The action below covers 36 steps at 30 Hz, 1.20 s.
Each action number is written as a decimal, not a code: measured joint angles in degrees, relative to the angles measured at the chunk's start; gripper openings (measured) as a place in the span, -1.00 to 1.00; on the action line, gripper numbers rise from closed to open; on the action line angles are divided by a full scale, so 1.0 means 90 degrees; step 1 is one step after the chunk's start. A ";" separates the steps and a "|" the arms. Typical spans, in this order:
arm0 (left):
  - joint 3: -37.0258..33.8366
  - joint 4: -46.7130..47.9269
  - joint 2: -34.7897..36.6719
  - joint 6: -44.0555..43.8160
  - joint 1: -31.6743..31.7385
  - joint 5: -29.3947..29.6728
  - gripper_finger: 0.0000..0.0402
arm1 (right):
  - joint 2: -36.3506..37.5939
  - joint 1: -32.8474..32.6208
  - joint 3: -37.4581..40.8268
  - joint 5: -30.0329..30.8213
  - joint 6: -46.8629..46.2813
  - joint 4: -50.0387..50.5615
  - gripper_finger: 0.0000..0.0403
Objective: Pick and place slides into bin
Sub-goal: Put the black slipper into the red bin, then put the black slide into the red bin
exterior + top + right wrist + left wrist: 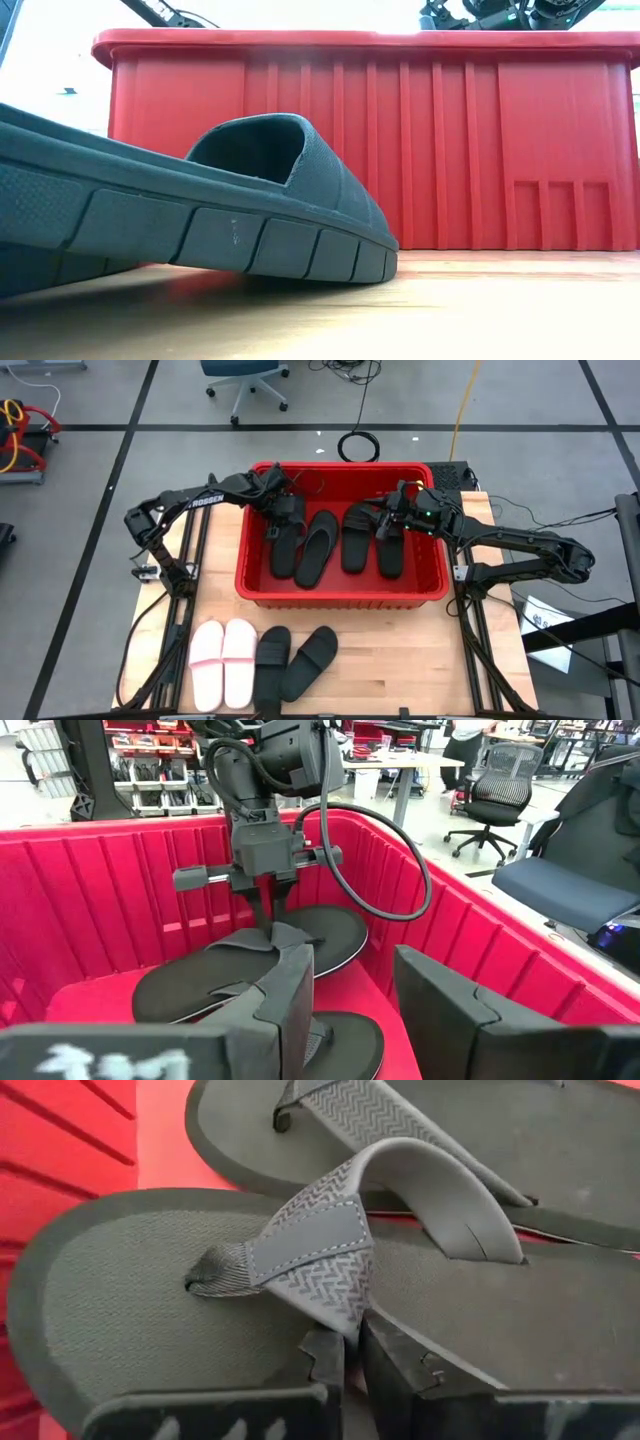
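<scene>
The red bin (340, 592) holds two black thong flip-flops (300, 548) on its left and two black wide-strap slides (372, 545) on its right, all lying sole down on its floor. My left gripper (283, 518) reaches down into the bin and is shut on the leftmost flip-flop's strap (352, 1345). My right gripper (385, 525) hangs open over the wide-strap slides, its fingers (365, 1010) apart and empty. A pale pink pair (223, 660) and a black wide-strap pair (295, 660) lie on the table in front of the bin. My left gripper pinches the flip-flop's woven thong strap (340, 1305) between its two fingers, just behind the toe post. The fingers (268, 915) come from above, pointing down. The strap stands up between them, and the sole (120, 1310) lies in the bin beside the other flip-flop.
The bin's high ribbed walls (450, 150) surround my left gripper. In the low view a black slide (200, 200) on the table fills the foreground. Bare wood lies to the right of the pairs on the table (400, 670). Office chairs stand in the room beyond the table.
</scene>
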<state>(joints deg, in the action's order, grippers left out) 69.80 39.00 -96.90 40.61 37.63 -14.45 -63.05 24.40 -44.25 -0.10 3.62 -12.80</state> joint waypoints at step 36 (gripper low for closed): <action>0.0000 -0.0031 0.0504 -0.1534 -0.0426 0.1310 -0.14 | 0.0002 -0.0001 0.0000 -0.0024 0.0034 0.0022 -0.36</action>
<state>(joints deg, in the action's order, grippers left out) 69.80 38.72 -92.36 26.81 33.79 -2.65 -63.03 24.39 -44.25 -0.31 3.92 -12.60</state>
